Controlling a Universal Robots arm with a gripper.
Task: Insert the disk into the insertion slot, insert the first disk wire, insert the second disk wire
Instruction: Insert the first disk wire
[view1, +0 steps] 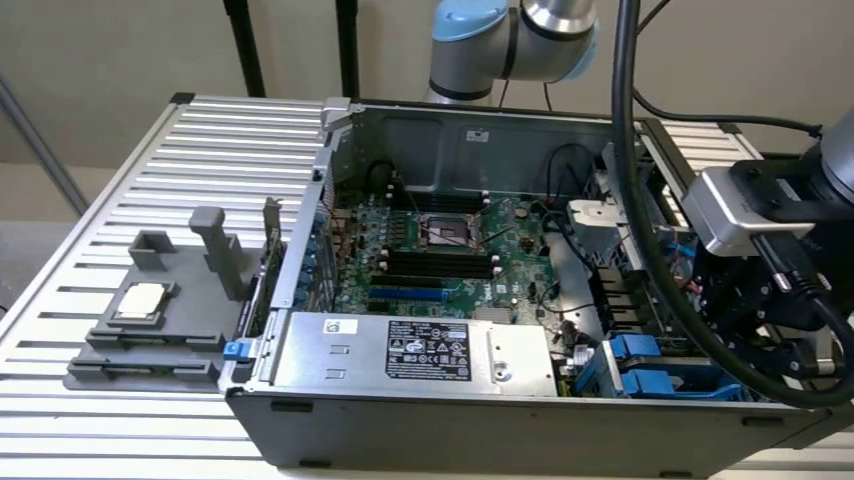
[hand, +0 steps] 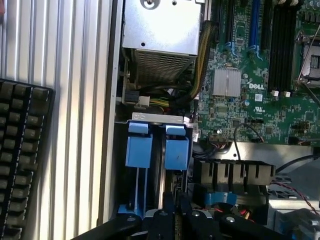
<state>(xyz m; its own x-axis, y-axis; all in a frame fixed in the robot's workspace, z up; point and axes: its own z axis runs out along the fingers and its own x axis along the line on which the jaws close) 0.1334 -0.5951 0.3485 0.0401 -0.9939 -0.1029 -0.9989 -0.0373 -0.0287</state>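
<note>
The arm (view1: 514, 40) is reached across to the exterior view's lower right, with the gripper (hand: 176, 205) hung close over the drive cage (hand: 155, 118). It's pinched nearly shut.

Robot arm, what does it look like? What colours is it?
The arm is made of shiny silver tubes with round light-blue caps at the joints. Thick black cables hang beside it. Near the end sits a silver-grey box, and the gripper is black.
</note>
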